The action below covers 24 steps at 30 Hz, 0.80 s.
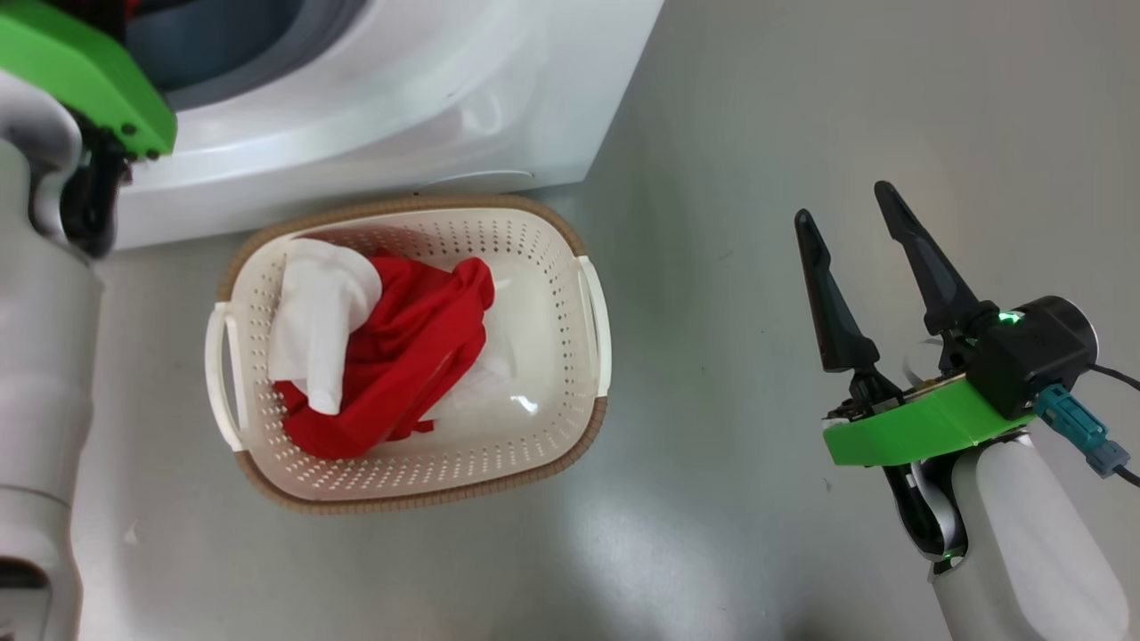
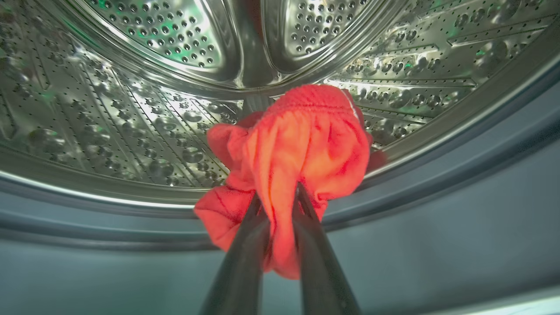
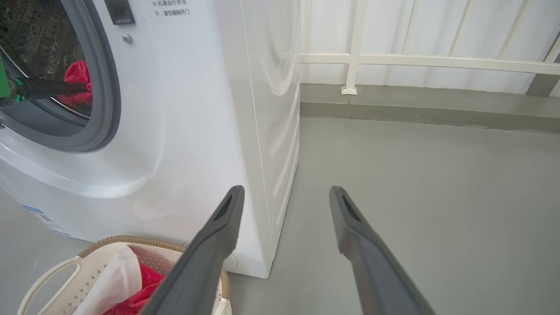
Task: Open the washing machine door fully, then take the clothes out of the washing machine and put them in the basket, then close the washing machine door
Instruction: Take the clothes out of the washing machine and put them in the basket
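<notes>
Two lots of clothes. One red-and-white heap (image 1: 392,356) lies in the basket (image 1: 534,445), which sits on the floor (image 1: 757,133) against the washer (image 1: 401,107), just under the opening, probably to keep the carry short. One red garment (image 2: 302,140) is at the drum (image 2: 131,109) mouth, a fold pinched between the nearly closed fingers of the left gripper (image 2: 278,192), bunched over the grey ring (image 2: 437,175). The right gripper (image 1: 844,205) is spread wide, empty, over bare floor right of the basket, out of the way. Risk: cloth may snag on the ring. A railing (image 3: 415,61) is well apart
</notes>
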Available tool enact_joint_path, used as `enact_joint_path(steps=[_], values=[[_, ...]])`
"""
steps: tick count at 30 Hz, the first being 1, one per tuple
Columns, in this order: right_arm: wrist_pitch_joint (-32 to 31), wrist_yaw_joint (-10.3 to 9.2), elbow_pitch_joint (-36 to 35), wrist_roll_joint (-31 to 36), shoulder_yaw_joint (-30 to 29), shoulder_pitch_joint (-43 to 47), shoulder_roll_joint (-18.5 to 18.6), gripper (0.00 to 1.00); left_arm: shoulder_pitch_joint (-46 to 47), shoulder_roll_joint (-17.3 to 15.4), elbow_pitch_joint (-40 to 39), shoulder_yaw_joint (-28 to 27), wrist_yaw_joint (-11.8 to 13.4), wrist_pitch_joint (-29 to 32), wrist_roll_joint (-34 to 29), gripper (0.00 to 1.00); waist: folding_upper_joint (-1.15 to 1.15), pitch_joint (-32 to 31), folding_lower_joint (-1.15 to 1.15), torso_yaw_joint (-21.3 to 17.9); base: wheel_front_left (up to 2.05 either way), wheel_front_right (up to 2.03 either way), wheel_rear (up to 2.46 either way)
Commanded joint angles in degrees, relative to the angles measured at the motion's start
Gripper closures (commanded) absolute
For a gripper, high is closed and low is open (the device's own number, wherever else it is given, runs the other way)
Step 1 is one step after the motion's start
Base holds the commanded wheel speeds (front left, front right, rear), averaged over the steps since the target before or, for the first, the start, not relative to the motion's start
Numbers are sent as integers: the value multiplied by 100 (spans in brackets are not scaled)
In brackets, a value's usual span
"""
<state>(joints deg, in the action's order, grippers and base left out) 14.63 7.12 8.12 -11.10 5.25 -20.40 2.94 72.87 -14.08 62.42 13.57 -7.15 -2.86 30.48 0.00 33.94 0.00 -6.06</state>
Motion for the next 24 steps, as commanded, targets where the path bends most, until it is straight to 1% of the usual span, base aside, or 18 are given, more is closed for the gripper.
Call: enact_joint_path(steps=[1, 6, 10, 13, 16, 18, 24], values=[[37, 36, -104, -92, 107, 26, -6, 0, -85, -319, -120, -63, 11, -130, -42, 100, 0, -58, 0, 40, 0, 0, 0], [37, 36, -53, -104, 102, 35, -6, 0, -300, -381, -90, -82, 55, -738, -67, 100, 0, -187, 0, 122, 0, 0, 0], [37, 36, 23, -129, 74, 68, -6, 0, -553, -416, -143, -176, 108, -1051, -20, 100, 0, -366, 0, 173, 0, 0, 0], [37, 36, 63, -133, 59, 114, -6, 0, -828, -433, -326, -191, 177, -1170, -86, 100, 0, -545, 0, 224, 0, 0, 0], [37, 36, 102, -114, 19, 166, -6, 0, -1176, -408, -697, -218, 229, -1206, -183, 100, 0, -740, 0, 288, 0, 0, 0], [37, 36, 127, -107, -16, 209, -6, 0, -1489, -384, -1126, -318, 291, -1210, -253, 100, 0, -887, 0, 325, 0, 0, 0], [37, 36, 238, -94, -92, 376, -6, 0, -2726, -221, -2308, -670, 451, -1212, -491, 100, 0, -1426, 0, 390, 0, 0, 0]])
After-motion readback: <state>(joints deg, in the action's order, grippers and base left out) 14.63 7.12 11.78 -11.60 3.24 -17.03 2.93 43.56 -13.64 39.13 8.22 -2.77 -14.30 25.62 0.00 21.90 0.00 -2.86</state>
